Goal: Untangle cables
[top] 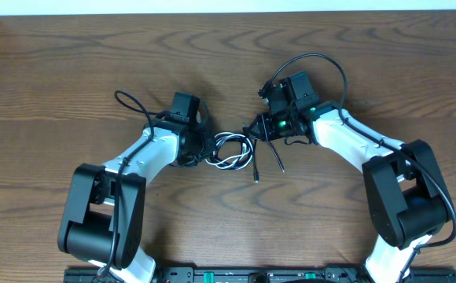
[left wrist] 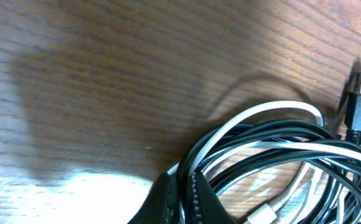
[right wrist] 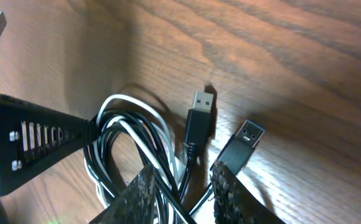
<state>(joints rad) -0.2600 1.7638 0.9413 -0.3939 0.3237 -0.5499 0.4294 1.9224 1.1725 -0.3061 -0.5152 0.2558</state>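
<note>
The cables (top: 233, 149), one white and the others black, lie in a tangled coil at the table's middle between both arms. My left gripper (left wrist: 183, 180) is shut on the coil's left edge, with white and black strands (left wrist: 255, 134) pinched between its fingers (left wrist: 202, 196). My right gripper (right wrist: 187, 180) stands open at the coil's right side, and black strands (right wrist: 168, 186) run loosely through the gap. Two black USB plugs (right wrist: 199, 121) (right wrist: 241, 144) lie just beyond its fingertips. In the left wrist view a black plug (left wrist: 360, 99) and a white plug (left wrist: 261, 216) show.
Bare wooden table (top: 71, 71) surrounds the coil. Thick black arm cords loop at the left (top: 130, 102) and right (top: 326, 63). Two black cable tails (top: 255, 167) trail toward the front. The arms' base rail (top: 236, 275) runs along the near edge.
</note>
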